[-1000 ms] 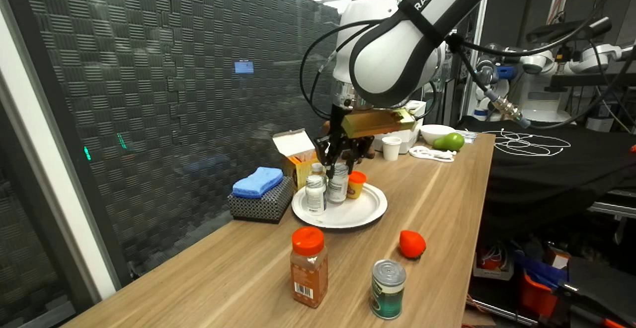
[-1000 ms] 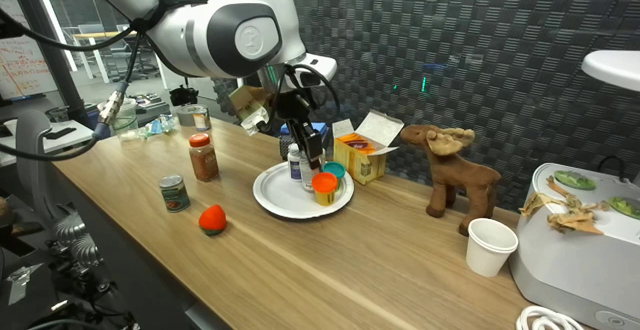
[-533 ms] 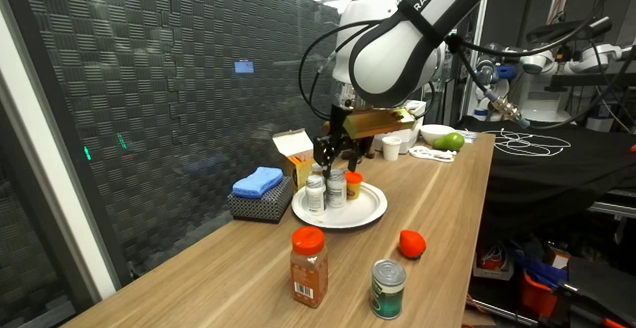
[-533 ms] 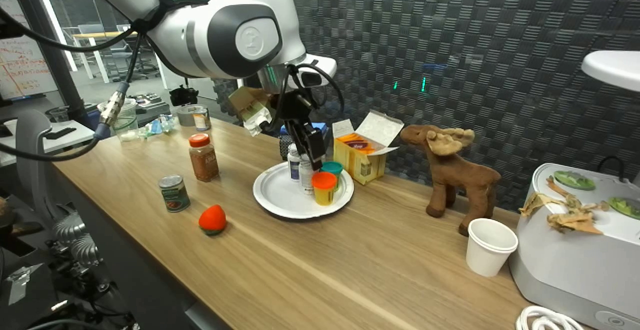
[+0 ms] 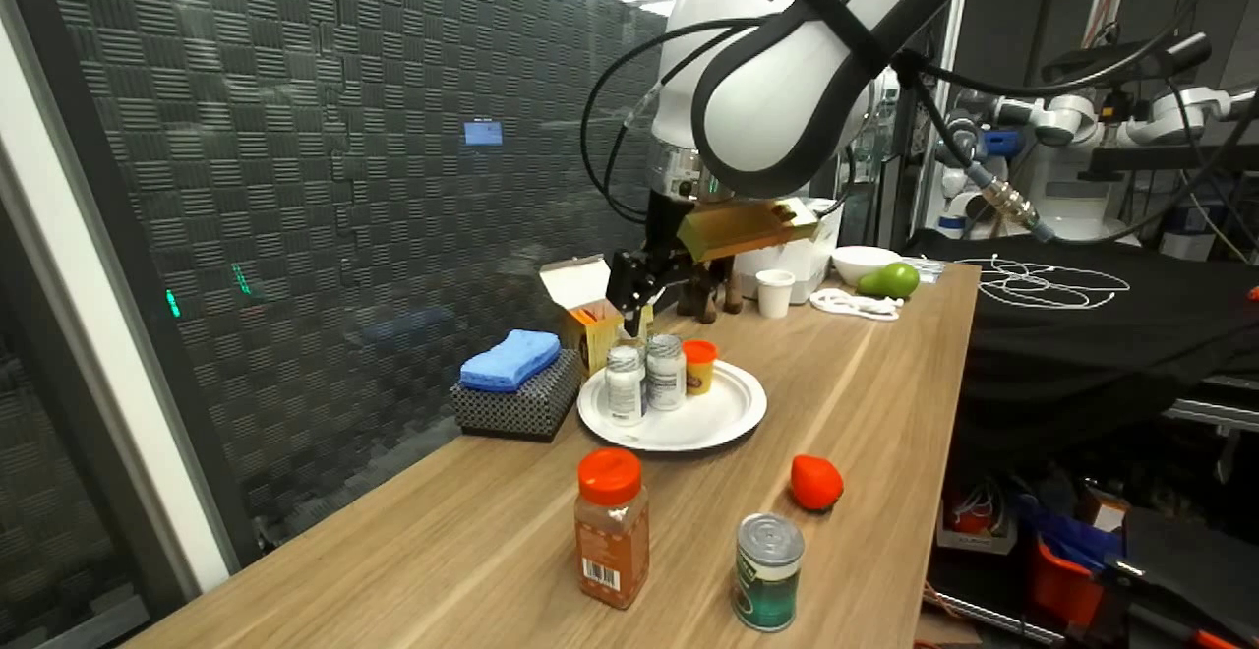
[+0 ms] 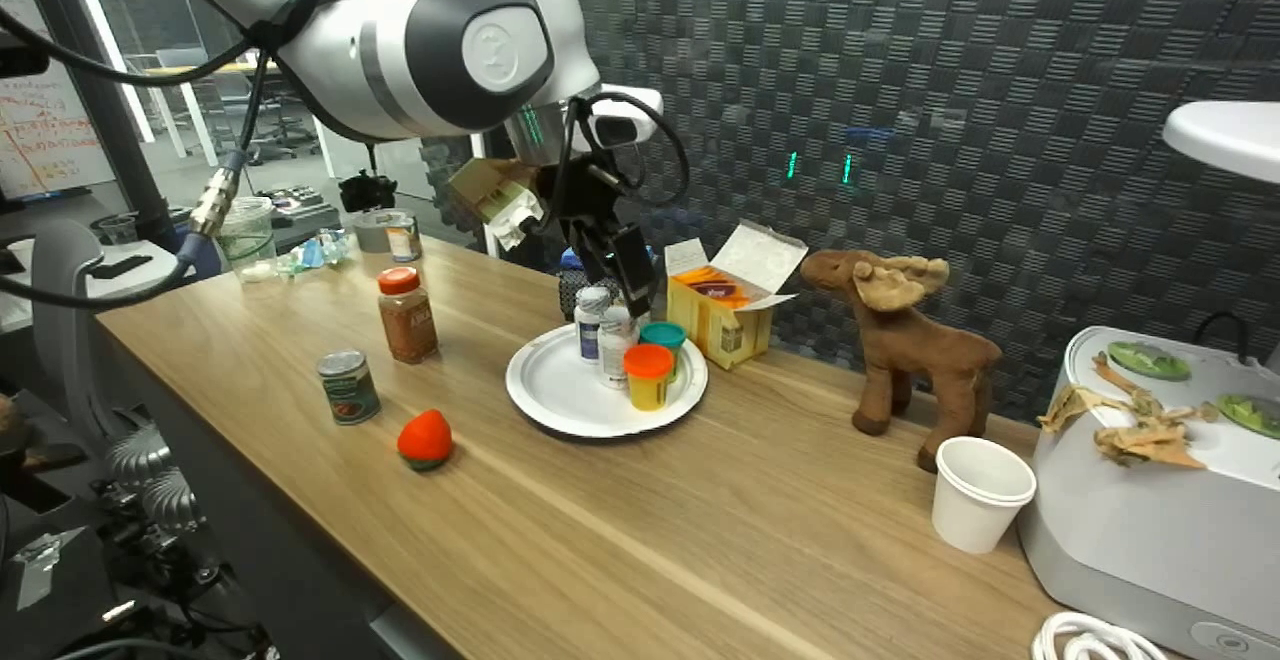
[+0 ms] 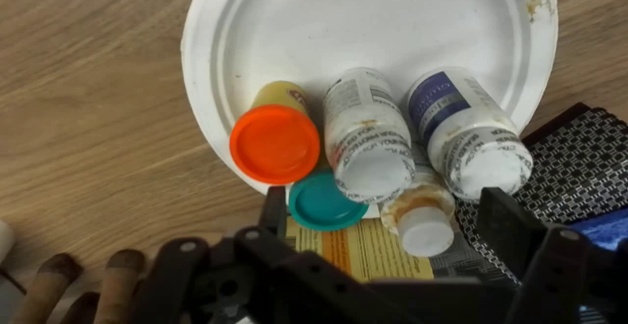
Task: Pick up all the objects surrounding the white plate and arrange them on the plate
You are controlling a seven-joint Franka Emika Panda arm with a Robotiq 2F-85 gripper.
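Observation:
On the white plate (image 7: 373, 24) stand two white bottles (image 7: 365, 113) (image 7: 461, 113), a smaller bottle with a stained neck and white cap (image 7: 426, 230), an orange-lidded tub (image 7: 274, 142) and a teal-lidded tub (image 7: 326, 203). My gripper (image 7: 385, 196) hangs above the plate's wall-side rim, fingers wide apart and holding nothing; the small capped bottle shows between them in the wrist view. Off the plate, in both exterior views, are a red-lidded spice jar (image 6: 408, 315), a green can (image 6: 348, 388) and a red strawberry-like piece (image 6: 425, 438).
Close behind the plate stand an open yellow box (image 6: 725, 315) and a dark patterned box (image 5: 521, 398) topped by a blue sponge (image 5: 511, 359). Farther along are a brown plush moose (image 6: 910, 350), white paper cups (image 6: 980, 495) and a grey-white appliance (image 6: 1160, 520).
My gripper has opened and let go of a white bottle, which now stands upright on the plate. It has then risen.

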